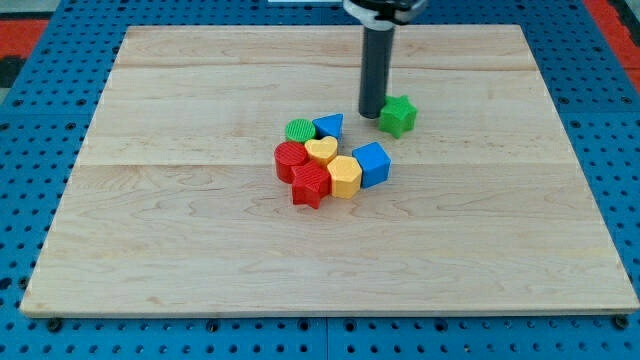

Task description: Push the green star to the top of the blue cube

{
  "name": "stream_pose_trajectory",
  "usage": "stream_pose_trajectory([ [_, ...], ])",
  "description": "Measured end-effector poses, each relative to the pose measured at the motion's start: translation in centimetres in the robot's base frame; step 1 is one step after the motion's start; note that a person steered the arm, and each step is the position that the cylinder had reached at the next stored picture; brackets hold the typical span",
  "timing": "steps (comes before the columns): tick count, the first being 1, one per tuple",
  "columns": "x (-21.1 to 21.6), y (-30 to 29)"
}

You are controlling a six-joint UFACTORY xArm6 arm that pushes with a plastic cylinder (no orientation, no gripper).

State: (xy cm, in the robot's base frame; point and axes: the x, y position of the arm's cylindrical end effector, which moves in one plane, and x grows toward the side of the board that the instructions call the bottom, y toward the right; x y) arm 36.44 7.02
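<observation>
The green star (398,115) lies on the wooden board, up and to the right of the block cluster. The blue cube (372,163) sits at the right edge of that cluster, below and a little left of the star, with a gap between them. My tip (371,111) rests on the board just left of the green star, close to or touching its left side, and above the blue cube.
The cluster holds a green round block (299,130), a blue triangular block (329,126), a yellow heart (321,150), a red round block (290,159), a red star (311,185) and a yellow hexagon (344,177). The wooden board (200,230) lies on a blue pegboard.
</observation>
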Motion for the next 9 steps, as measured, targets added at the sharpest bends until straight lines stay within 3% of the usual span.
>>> stream_pose_trajectory([
  [2,-3.1,0.9],
  [4,-0.8,4.1],
  [6,1.5,-1.3],
  [7,0.7,0.4],
  [9,-0.4,9.5],
])
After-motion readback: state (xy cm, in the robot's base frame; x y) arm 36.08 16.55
